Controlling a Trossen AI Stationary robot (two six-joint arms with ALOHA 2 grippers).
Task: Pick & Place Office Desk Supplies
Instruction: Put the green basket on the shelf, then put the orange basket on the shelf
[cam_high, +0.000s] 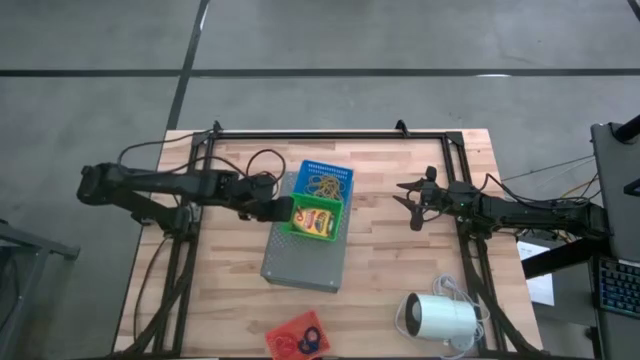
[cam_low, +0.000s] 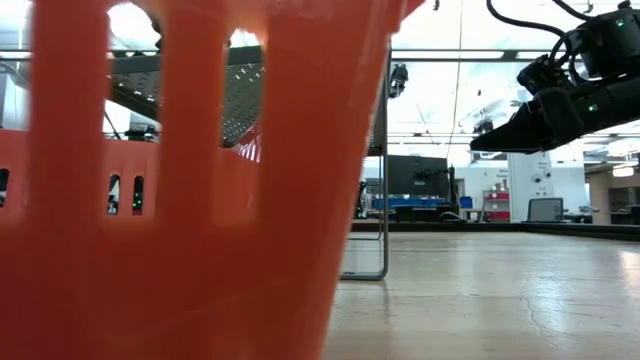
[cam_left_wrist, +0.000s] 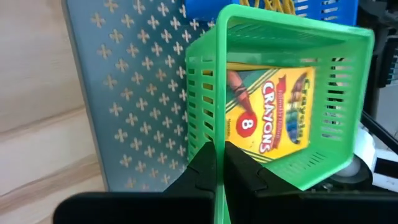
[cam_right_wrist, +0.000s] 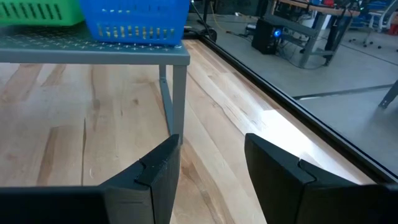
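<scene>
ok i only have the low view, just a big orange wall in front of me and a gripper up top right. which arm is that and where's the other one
Observer: That is the right gripper, open and empty, above bare table right of the grey slab.
Operator: and the left?
Observer: The left gripper is shut on the near wall of the green basket, which sits on the slab.
Operator: anything in the green one
Observer: One yellow crayon box lies flat inside it.
Operator: what's next to it
Observer: A blue basket holding tan rubber bands stands directly behind it on the slab.
</scene>
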